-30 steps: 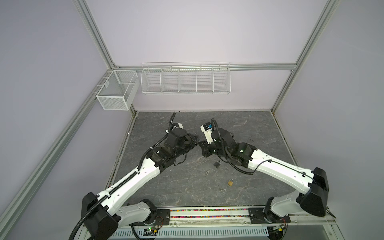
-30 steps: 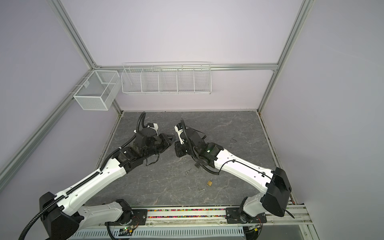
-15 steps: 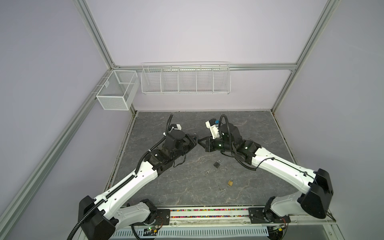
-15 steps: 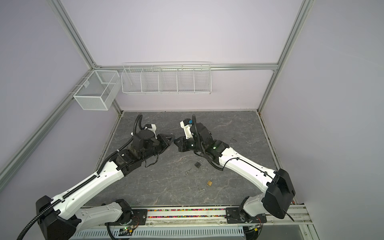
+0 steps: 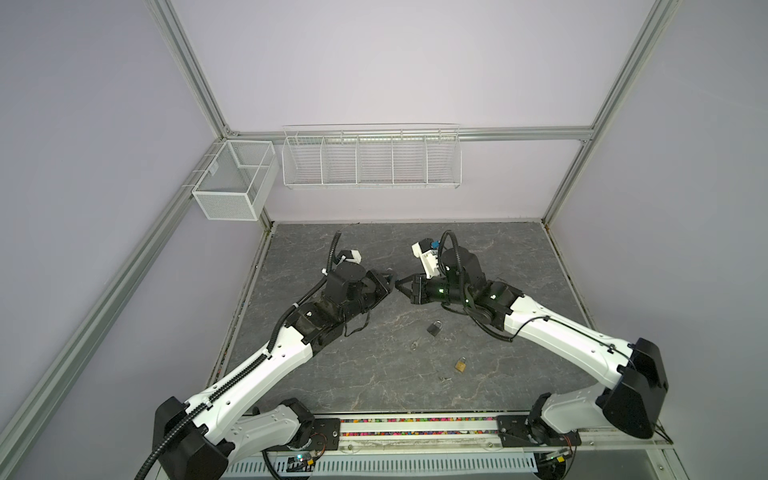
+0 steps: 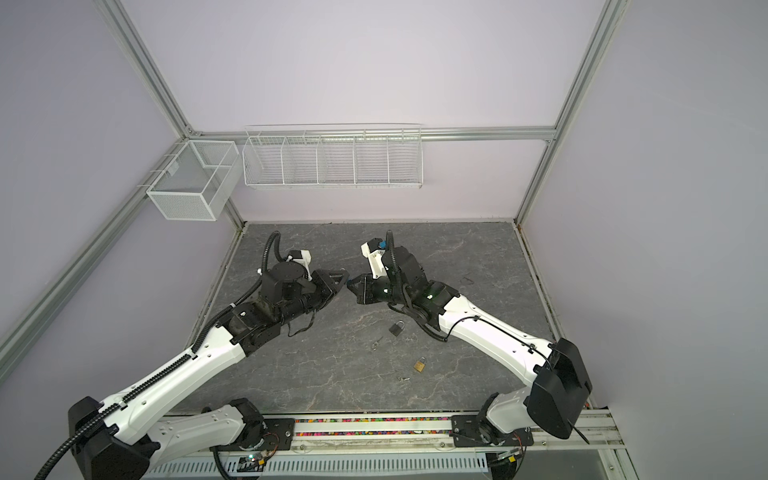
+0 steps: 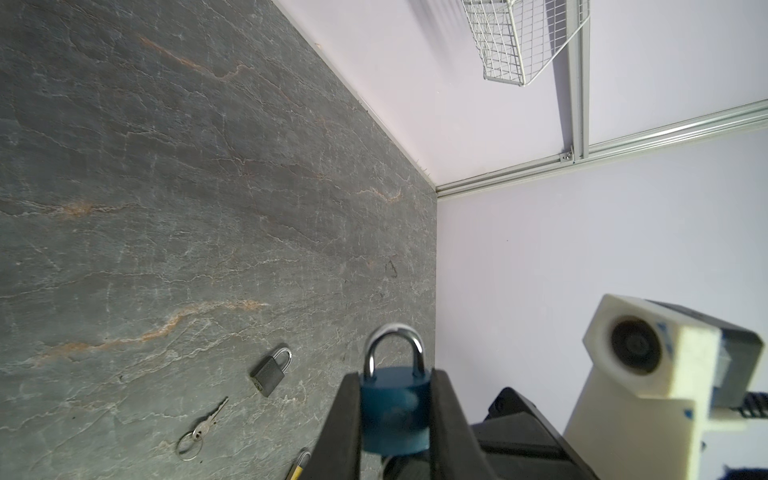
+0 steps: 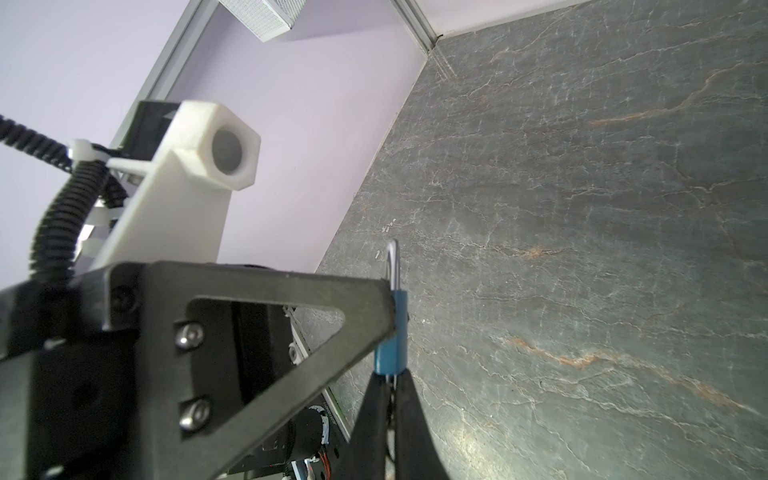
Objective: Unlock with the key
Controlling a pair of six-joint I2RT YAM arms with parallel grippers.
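A blue padlock (image 7: 395, 411) with a silver shackle is clamped by its sides in my left gripper (image 7: 395, 376), above the middle of the grey table. Both shackle legs sit in the body. In the right wrist view the blue padlock (image 8: 392, 332) is seen edge-on, and my right gripper (image 8: 390, 376) presses against its underside, shut on the key (image 8: 390, 380), of which only a silver sliver shows between the fingers. In both top views the left gripper (image 5: 390, 284) (image 6: 343, 279) and the right gripper (image 5: 398, 286) (image 6: 350, 286) meet tip to tip.
On the table lie a grey padlock (image 5: 434, 328) (image 7: 270, 372), a brass padlock (image 5: 460, 365), a key on a ring (image 5: 414, 345) (image 7: 199, 428) and another small key (image 5: 444, 378). Two white wire baskets (image 5: 372, 160) (image 5: 232, 185) hang on the walls.
My right wrist has rolled while its fingers stayed at the padlock's underside. Both grippers have stayed nearly in place. Neither grip has changed.
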